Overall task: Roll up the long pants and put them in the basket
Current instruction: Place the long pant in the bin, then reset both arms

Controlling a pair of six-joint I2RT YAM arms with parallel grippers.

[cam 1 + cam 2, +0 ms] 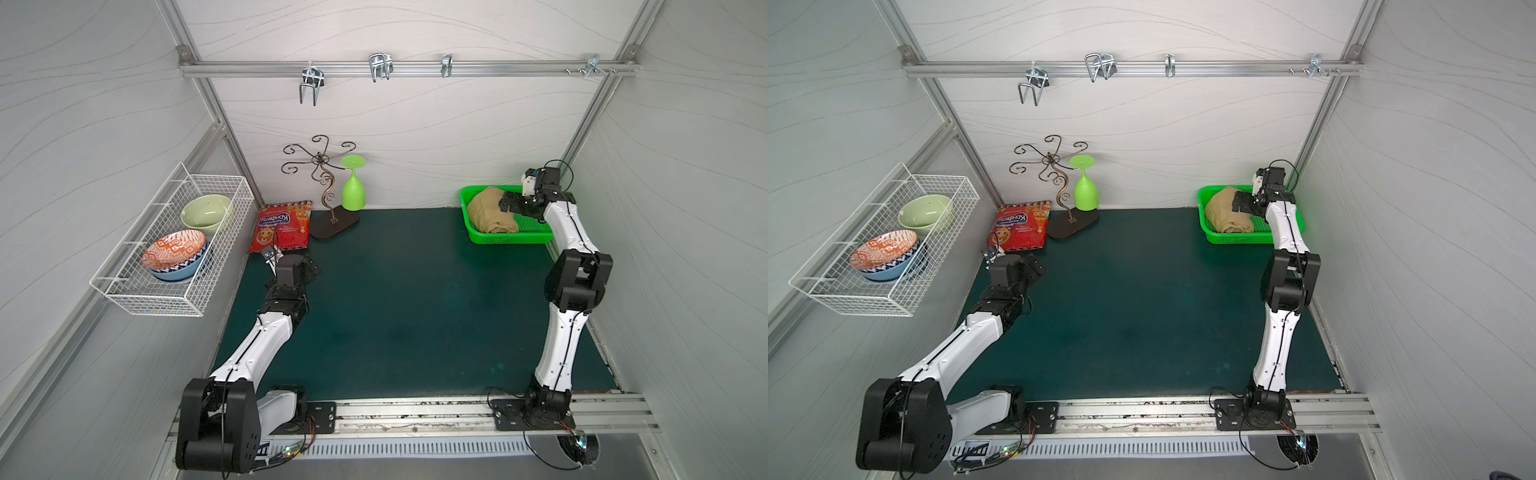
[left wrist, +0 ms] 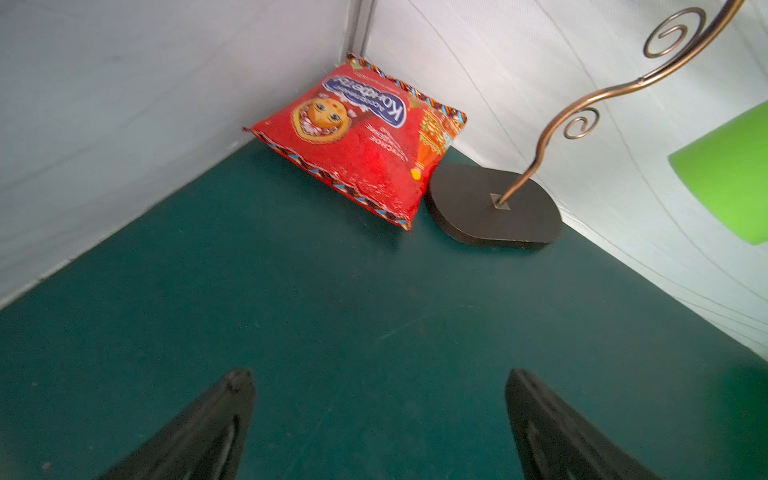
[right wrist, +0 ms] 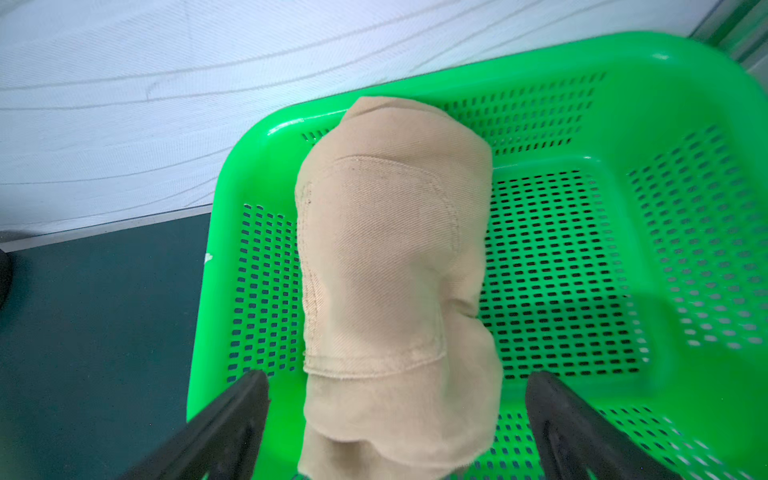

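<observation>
Long pants (image 3: 386,257) in basket (image 3: 540,58), R jaws wide

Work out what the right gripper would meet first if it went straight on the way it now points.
Most likely the rolled tan cloth pants in the green plastic basket: the roll lies between the open jaws of the right gripper. Depth is unclear.

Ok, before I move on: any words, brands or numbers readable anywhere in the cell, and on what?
"Конфеты": white lettering on the blue banner of the red snack bag, seen upside down in the left wrist view.
Smaller print lines on that bag: too blurred to read.
long pants and green basket: no text visible.
</observation>
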